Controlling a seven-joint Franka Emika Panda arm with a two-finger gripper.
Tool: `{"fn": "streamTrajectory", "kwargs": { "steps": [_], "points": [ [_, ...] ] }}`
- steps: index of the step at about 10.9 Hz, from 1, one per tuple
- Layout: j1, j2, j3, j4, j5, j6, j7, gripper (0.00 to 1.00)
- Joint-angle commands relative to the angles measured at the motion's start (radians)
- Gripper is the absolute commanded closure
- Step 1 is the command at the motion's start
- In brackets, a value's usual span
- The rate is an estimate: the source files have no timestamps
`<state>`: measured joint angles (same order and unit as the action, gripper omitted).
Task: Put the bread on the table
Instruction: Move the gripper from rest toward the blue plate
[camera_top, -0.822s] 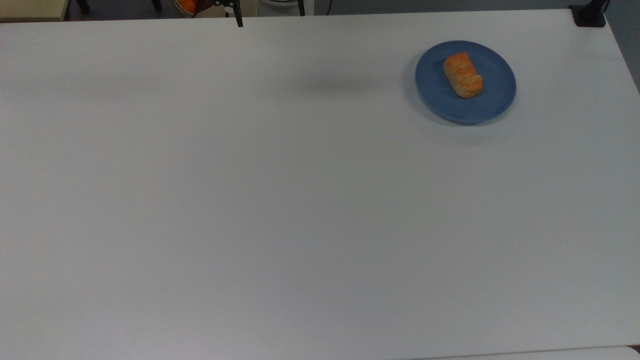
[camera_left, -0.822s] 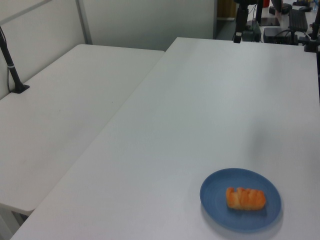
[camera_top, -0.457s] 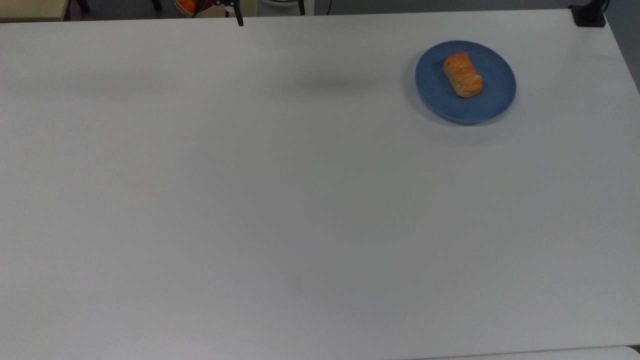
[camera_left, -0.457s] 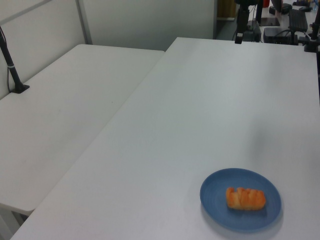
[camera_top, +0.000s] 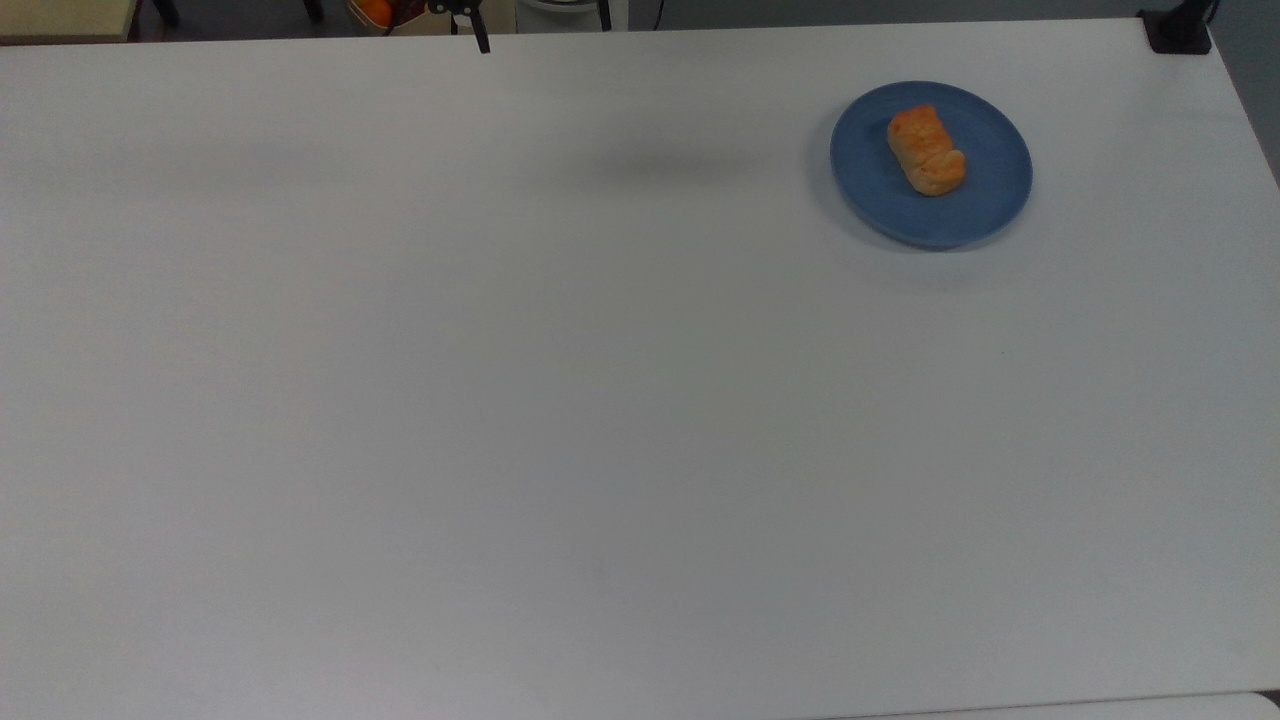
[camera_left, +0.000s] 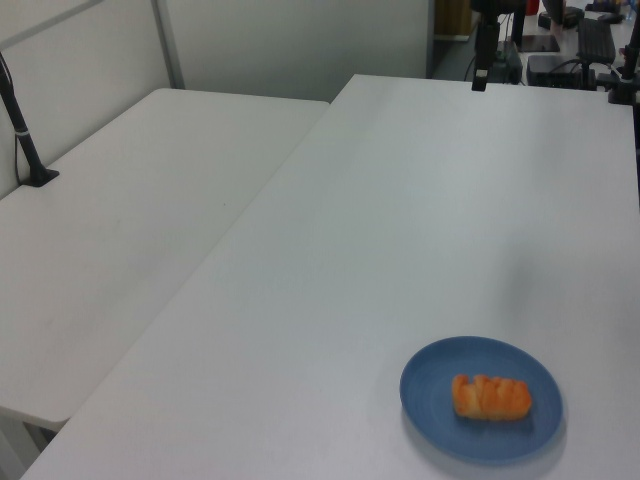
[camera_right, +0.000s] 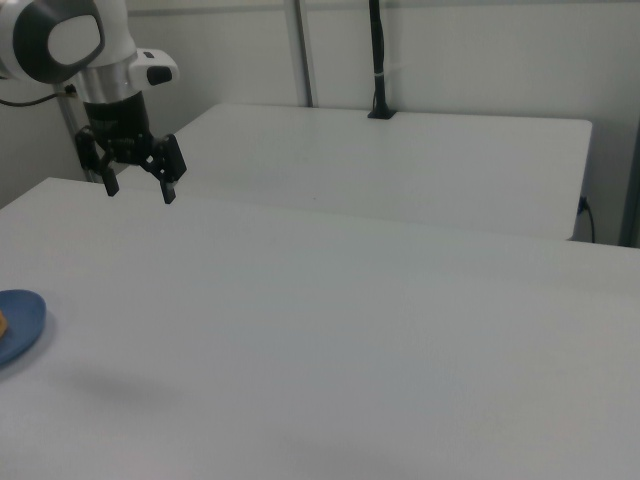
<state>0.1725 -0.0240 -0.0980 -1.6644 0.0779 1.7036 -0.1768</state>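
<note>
I'm holding my gripper (camera_right: 137, 185) up w/ fingers spread wide and nothing in it, far from the bread (camera_top: 927, 150), bc it's sitting on the blue plate (camera_top: 990, 210), not the table (camera_top: 560, 420) yet.

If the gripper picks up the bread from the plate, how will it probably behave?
The bread looks like a small bun with a ridged crust, so it is probably light and may dent under a firm squeeze. It lies flat and oblong on the plate, so it seems unlikely to roll.
</note>
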Motion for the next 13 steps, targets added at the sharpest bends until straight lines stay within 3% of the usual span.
{"fn": "streamTrajectory", "kwargs": {
  "steps": [1,3,8,11,13],
  "points": [
    [0.013,-0.013,0.027,-0.054,0.002,-0.044,-0.012,0.0],
    [0.015,-0.011,0.076,-0.07,0.009,-0.058,0.043,0.0],
    [0.016,-0.01,0.341,-0.126,0.061,-0.118,0.311,0.0],
    [0.019,-0.005,0.437,-0.153,0.106,-0.086,0.321,0.0],
    [0.019,-0.005,0.501,-0.214,0.108,0.023,0.33,0.0]
  ]
}}
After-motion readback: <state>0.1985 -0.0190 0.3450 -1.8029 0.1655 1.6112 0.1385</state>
